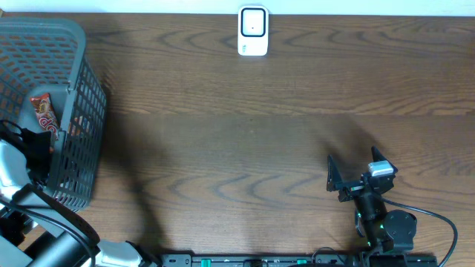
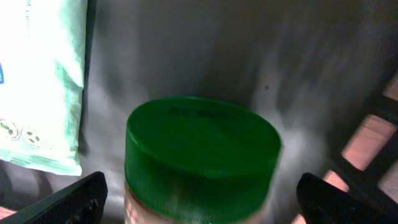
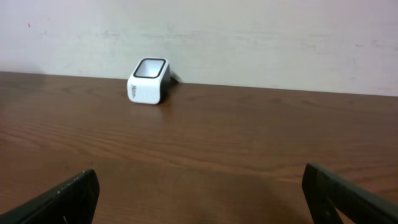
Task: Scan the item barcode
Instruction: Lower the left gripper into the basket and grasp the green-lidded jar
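A: Why does the left gripper (image 2: 205, 200) hang inside the basket (image 1: 83, 52)?

B: The goods to scan lie in there. Its jaws stand wide, one on each side of a green-lidded jar (image 2: 202, 149), and touch nothing. That looks like the line-up for a grasp, so the jar is probably the item.

A: And the scanner (image 1: 253, 31)?

B: It stands well away from the basket, at the far edge of the table (image 1: 223, 148), with its window turned upward. A barcode has to be carried over to it.

A: The right gripper (image 3: 199, 196)?

B: Also wide and empty, well above the table, far from the basket and pointing at the scanner. It seems to be on standby.

A: What does each view add?

B: Only the left wrist view shows the jar, with a pale green packet (image 2: 40, 81) just beside it. From overhead, the arm covers that part of the basket. Overhead alone shows a red snack bar (image 1: 44, 111) in the basket, and how far off the scanner is. No barcode shows anywhere.
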You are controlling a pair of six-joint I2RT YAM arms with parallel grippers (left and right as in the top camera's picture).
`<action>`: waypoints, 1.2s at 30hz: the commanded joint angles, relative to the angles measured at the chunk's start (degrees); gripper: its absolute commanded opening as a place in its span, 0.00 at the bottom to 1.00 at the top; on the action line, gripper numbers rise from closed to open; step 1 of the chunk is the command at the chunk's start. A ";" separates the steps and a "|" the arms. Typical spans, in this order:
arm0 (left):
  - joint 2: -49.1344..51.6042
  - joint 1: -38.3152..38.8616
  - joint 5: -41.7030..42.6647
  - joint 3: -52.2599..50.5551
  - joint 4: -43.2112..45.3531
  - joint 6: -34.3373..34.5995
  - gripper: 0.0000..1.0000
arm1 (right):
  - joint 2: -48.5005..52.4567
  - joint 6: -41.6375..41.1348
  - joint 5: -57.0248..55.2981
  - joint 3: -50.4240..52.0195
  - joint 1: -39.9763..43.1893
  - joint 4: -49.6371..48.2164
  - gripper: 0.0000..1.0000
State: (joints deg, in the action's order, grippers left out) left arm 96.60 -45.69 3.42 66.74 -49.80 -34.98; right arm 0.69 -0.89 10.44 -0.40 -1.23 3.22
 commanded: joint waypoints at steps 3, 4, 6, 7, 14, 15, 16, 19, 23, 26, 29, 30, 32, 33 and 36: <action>-0.35 -0.26 -1.07 -2.36 3.26 -1.42 0.98 | -0.31 -0.79 -0.31 0.09 -0.26 0.24 0.99; -0.35 -0.26 -1.07 -3.50 4.81 -1.42 0.98 | -0.31 -0.76 -0.31 0.09 -0.26 0.24 0.99; -0.35 -0.26 -1.07 -4.98 6.69 -1.42 0.98 | -0.31 -0.79 -0.31 0.09 -0.26 0.24 0.99; -0.35 -0.26 -1.07 -5.73 7.43 -1.42 0.98 | -0.31 -0.76 -0.31 0.09 -0.26 0.24 0.99; -0.35 -0.26 -1.07 -10.29 13.05 -1.40 0.98 | -0.31 -0.79 -0.31 0.09 -0.26 0.24 0.99; -0.35 -0.26 -1.07 -10.73 13.55 -1.36 0.98 | -0.31 -0.79 -0.28 0.09 -0.26 0.24 0.99; -0.35 -0.26 -1.07 -11.10 14.19 -1.09 0.98 | -0.31 -0.76 -0.31 0.09 -0.26 0.24 0.99; -0.35 -0.26 -0.81 -11.30 15.96 1.57 0.98 | -0.31 -0.76 -0.31 0.09 -0.26 0.24 0.99; -0.35 -0.26 -0.85 -11.30 16.50 2.05 0.97 | -0.31 -0.79 -0.31 0.09 -0.26 0.24 0.99; -0.35 -0.26 -0.85 -11.30 16.50 2.05 0.84 | -0.31 -0.76 -0.31 0.09 -0.26 0.24 0.99; -0.35 -0.26 -0.90 -11.28 16.57 2.05 0.77 | -0.31 -0.76 -0.31 0.09 -0.26 0.24 0.99; -0.37 -0.26 -0.87 -11.28 16.57 2.05 0.74 | -0.31 -0.79 -0.31 0.09 -0.26 0.24 0.99; -0.37 -0.24 -0.87 -11.28 16.52 2.10 0.73 | -0.31 -0.76 -0.31 0.09 -0.26 0.24 0.99; -0.37 -0.24 -0.87 -11.28 16.52 2.10 0.73 | -0.31 -0.76 -0.31 0.09 -0.26 0.24 0.99; -0.79 -0.24 -0.87 -10.80 16.52 2.73 0.73 | -0.31 -0.79 -0.31 0.09 -0.26 0.24 0.99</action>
State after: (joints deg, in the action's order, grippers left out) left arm 95.68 -45.98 3.03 56.60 -33.17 -32.99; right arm 0.69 -0.89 10.44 -0.38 -1.23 3.22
